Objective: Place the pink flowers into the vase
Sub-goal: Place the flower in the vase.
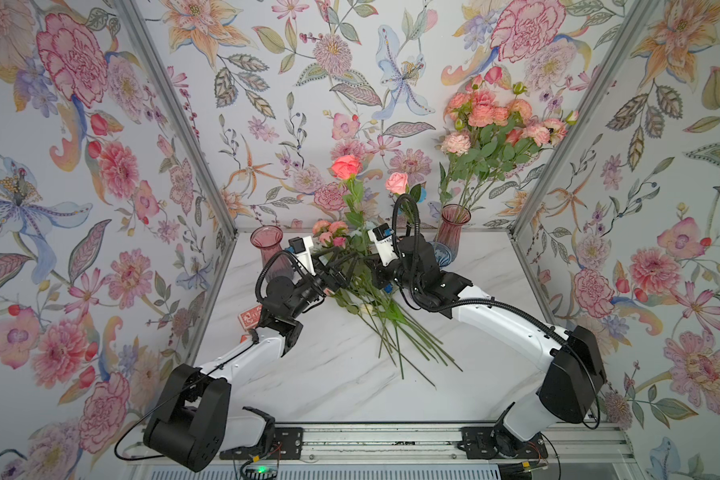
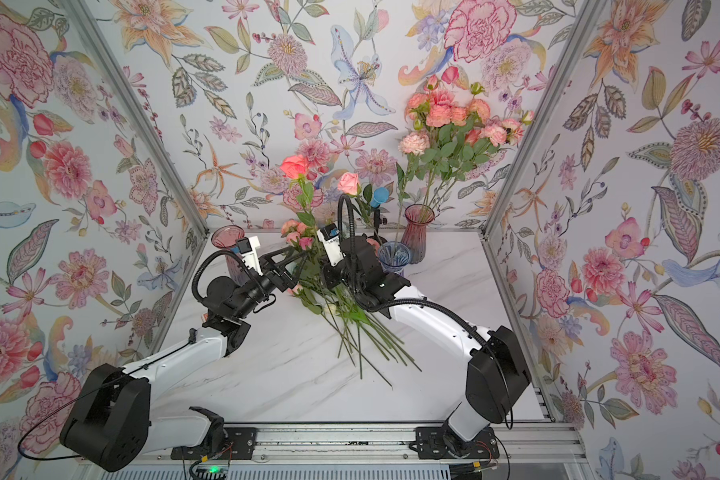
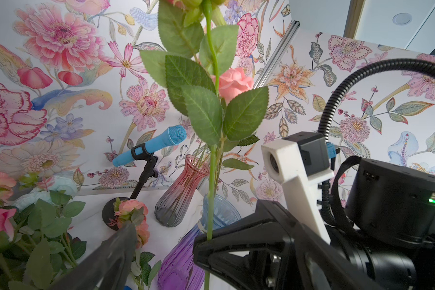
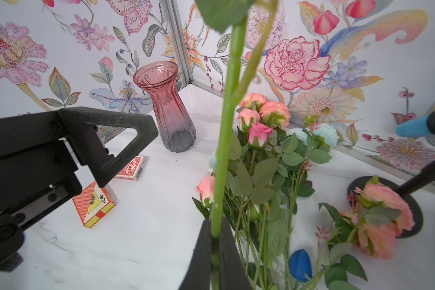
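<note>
— Flowered wallpaper closes in three sides of a white marbled worktop [image 1: 308, 374]. How do the jaws stand?

— The right gripper [image 4: 216, 223] has its jaws pinched tight on the green stem of a rose [image 1: 346, 166], well below the bloom. The rose stands roughly upright, with its coral head above both arms. The left gripper [image 1: 344, 270] has its jaws spread wide, just beside that stem and clear of it.

— What lies around them?

— Under the two grippers, loose pink flowers [image 1: 391, 328] lie flat on the worktop, with their blooms toward the back wall and their bare stems fanned toward the front. A few pale-blue blooms [image 4: 322, 133] are mixed in at the back of the heap.

— And the vases?

— The filled vase [image 1: 454, 232], pink glass, stands at the back right with a tall bunch [image 1: 491, 120] of pink blooms in it. A blue vase [image 2: 393, 257] stands just in front of it, beside the right arm. The empty vase [image 1: 269, 249], also pink, stands at the back left, behind the left arm.

— Anything else?

— A blue microphone [image 3: 161, 143] sits on a black stand near the back wall. Two packs of cards [image 4: 132, 168] lie near the empty vase. A second pink rose [image 1: 396, 182] rises behind the right arm, and its foot is hidden.
</note>
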### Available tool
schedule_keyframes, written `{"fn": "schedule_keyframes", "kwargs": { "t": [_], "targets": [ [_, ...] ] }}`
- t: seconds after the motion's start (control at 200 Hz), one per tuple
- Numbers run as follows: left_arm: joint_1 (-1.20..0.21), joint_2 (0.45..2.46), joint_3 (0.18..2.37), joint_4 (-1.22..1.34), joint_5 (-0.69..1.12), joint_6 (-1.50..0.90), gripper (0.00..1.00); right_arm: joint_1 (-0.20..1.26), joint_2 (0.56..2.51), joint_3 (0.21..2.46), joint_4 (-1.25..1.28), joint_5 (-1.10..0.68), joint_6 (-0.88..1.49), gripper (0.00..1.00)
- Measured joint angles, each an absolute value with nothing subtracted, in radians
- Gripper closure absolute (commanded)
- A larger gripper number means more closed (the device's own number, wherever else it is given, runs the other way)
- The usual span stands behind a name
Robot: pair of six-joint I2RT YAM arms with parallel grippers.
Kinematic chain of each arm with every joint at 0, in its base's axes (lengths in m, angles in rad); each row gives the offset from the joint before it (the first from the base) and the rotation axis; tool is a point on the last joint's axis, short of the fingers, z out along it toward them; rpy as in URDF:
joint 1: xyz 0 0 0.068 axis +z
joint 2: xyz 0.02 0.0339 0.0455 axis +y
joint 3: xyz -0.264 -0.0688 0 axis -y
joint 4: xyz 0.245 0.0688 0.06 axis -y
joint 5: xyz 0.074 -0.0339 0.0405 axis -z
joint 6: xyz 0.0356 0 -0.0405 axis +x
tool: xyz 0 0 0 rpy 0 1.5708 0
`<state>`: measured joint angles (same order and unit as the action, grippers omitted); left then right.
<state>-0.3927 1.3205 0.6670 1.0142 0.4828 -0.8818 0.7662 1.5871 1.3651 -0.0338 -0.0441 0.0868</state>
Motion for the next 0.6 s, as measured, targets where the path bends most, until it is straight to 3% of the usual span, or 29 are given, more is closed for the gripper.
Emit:
{"fn": "schedule_keyframes", "kwargs": {
  "t": [0.6],
  "targets": [
    [-0.393, 1.32, 0.667, 0.995, 0.483, -0.874, 0.0, 0.501, 1.249, 1.375, 0.047, -0.125, -0.033, 1.0]
  ]
}}
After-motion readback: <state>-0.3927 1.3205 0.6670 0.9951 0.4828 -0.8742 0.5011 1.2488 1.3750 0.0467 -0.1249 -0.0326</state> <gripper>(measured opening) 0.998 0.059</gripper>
